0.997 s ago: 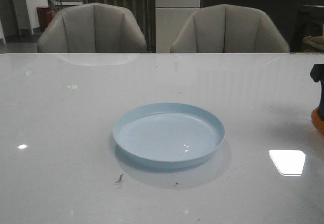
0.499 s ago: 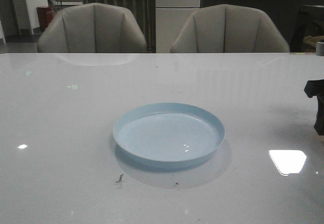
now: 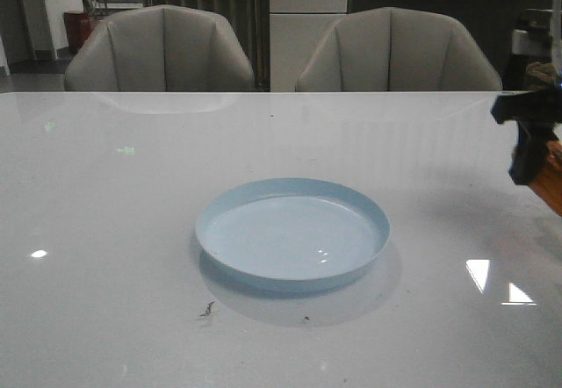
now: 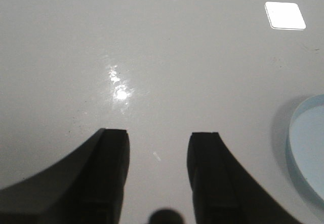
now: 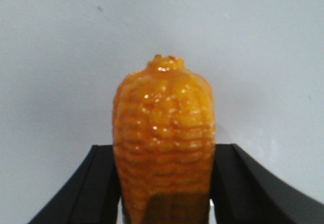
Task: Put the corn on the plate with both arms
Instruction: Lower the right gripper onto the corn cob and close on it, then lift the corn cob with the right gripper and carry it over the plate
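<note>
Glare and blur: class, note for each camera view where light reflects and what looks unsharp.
Front view: bright window patches gleam on the glossy table; the right gripper is smeared at the edge. Left wrist view: glare spots on the table, fingers dark. Right wrist view: the corn shines with highlights, soft close up.

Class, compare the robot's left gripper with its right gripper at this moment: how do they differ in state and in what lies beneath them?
The left gripper is open and empty; the right gripper is shut on the corn. The left gripper looks down on bare table beside the plate; the right gripper, at the front view's right edge, has no plate in its own view. Both have black fingers.
</note>
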`<state>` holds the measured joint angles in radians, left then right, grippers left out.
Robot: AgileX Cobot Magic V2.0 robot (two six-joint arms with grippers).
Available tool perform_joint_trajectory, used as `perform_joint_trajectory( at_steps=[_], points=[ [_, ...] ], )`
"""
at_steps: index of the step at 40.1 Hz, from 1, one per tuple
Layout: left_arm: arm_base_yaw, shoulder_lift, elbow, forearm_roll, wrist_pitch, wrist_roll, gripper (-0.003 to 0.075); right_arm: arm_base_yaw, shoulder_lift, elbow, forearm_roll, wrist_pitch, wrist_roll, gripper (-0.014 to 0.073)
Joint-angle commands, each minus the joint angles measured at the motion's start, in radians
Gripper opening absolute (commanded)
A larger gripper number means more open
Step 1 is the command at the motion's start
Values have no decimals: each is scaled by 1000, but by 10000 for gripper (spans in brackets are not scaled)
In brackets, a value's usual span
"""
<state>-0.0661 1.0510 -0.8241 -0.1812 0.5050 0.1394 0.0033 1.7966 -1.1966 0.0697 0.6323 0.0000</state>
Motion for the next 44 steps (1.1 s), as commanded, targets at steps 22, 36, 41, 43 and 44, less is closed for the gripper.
perform_joint_trajectory(
  at_steps=[22, 36, 41, 43, 44],
  points=[
    [1, -19, -27, -25, -81, -2, 358, 416, 9, -247, 7, -6, -10, 314],
    [1, -19, -27, -28, -81, -2, 358, 495, 119, -247, 85, -110, -9, 314],
    [1, -19, -27, -28, -79, -2, 358, 495, 126, -247, 143, -150, -9, 314],
    [1, -19, -27, -28, -79, -2, 358, 495, 130, -247, 142, -150, -10, 332],
    [1, -19, -27, -28, -79, -2, 358, 495, 131, -247, 141, -145, -10, 353]
  ],
)
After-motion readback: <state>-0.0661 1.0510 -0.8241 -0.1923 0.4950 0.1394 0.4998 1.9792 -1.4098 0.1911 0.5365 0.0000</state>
